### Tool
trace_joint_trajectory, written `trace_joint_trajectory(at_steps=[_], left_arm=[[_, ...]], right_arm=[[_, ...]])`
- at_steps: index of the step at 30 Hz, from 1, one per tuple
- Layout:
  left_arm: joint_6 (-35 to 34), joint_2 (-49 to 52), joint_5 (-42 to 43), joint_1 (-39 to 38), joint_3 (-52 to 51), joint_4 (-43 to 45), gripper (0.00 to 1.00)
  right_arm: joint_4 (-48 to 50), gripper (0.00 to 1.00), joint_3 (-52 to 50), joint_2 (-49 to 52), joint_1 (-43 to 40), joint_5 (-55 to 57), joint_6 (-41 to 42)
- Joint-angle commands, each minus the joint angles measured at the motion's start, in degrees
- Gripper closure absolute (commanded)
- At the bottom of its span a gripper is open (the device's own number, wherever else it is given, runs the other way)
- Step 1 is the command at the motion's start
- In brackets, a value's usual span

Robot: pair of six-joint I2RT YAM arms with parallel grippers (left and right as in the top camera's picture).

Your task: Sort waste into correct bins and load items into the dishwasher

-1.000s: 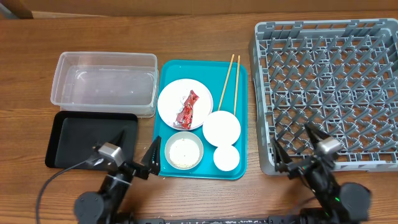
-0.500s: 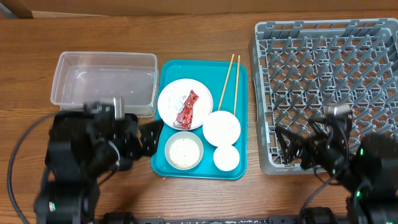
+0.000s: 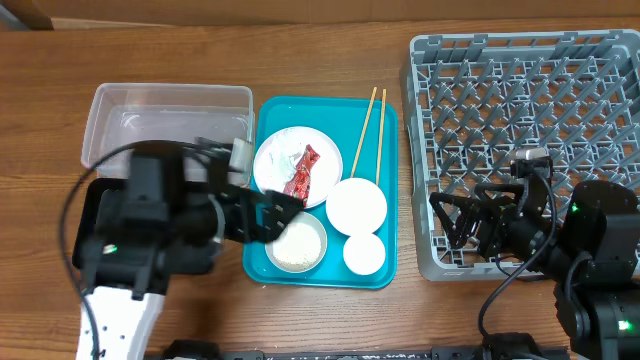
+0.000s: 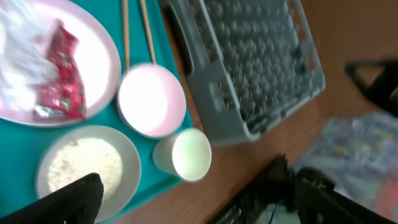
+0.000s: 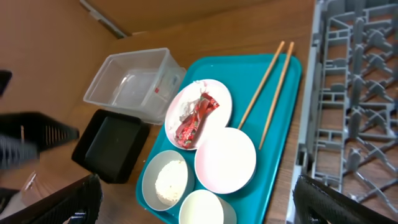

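The right wrist view shows the black tray [image 5: 112, 145] plainly, just beside the clear tub [image 5: 134, 84]; overhead, the left arm hides nearly all of it. The left wrist view shows rice in the bowl [image 4: 87, 165] and crumpled paper [image 4: 18, 59] beside the red wrapper [image 4: 61, 74] on the plate [image 4: 93, 37]; overhead, the left hand [image 3: 275, 213] overlaps that bowl's edge. Both hands are spread wide and empty, the right hand [image 3: 447, 225] high over the dish rack's [image 3: 520, 100] left side. Chopsticks [image 3: 370, 130], white bowl [image 3: 356, 206] and cup [image 3: 364, 254] sit on the teal tray [image 3: 300, 112]. Overhead the rack is cut off at the right, and the left wrist picture is blurred.
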Motion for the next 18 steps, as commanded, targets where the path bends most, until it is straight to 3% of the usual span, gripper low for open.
trace_joint_trajectory(at_steps=[1, 5, 10, 18], left_arm=[[0.0, 2.47, -13.68, -10.67, 1.09, -1.2, 0.0], [-6.64, 7.43, -29.2, -23.74, 0.37, -0.26, 0.01], [-12.26, 17.03, -39.76, -33.77, 0.33, 1.99, 0.16], [-13.57, 32.13, -34.69, -35.6, 0.35, 8.0, 0.55]], right_arm=[[0.31, 0.0, 1.75, -0.35, -0.28, 3.69, 4.26], [0.46, 0.0, 1.75, -0.31, -0.28, 3.65, 4.44], [0.22, 0.0, 1.75, -0.31, -0.28, 3.63, 5.09], [-0.17, 0.0, 1.73, -0.31, -0.28, 3.63, 5.07]])
